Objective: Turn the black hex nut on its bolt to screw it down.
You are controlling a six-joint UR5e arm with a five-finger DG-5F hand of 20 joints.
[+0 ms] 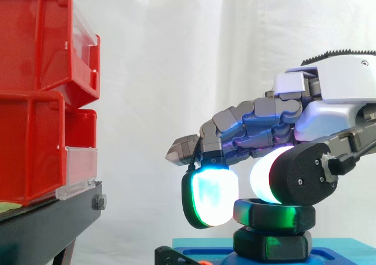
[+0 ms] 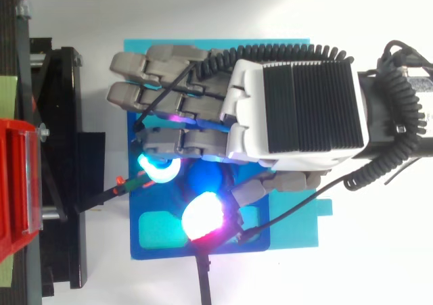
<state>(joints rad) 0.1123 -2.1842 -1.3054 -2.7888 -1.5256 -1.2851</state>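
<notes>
The black hex nut (image 1: 273, 213) sits on its bolt above a second black nut-shaped piece (image 1: 272, 245), on a blue base (image 1: 329, 254). My hand (image 1: 329, 94) reaches in from the right with its fingers curled downward. A cyan-green glowing fingertip (image 1: 209, 197) presses the nut's left side, and the white-glowing thumb pad (image 1: 265, 175) rests on its top edge. In the top view the hand (image 2: 291, 102) covers the base (image 2: 157, 232). Its cyan fingertip (image 2: 160, 170) and its red-white thumb pad (image 2: 202, 216) flank the bolt's blue-lit top (image 2: 203, 180).
Stacked red bins (image 1: 35, 100) stand on a black stand (image 1: 47, 224) at the left, a short gap from the fingertips. A white curtain hangs behind. A thin black strip (image 2: 204, 285) runs off the base's near edge.
</notes>
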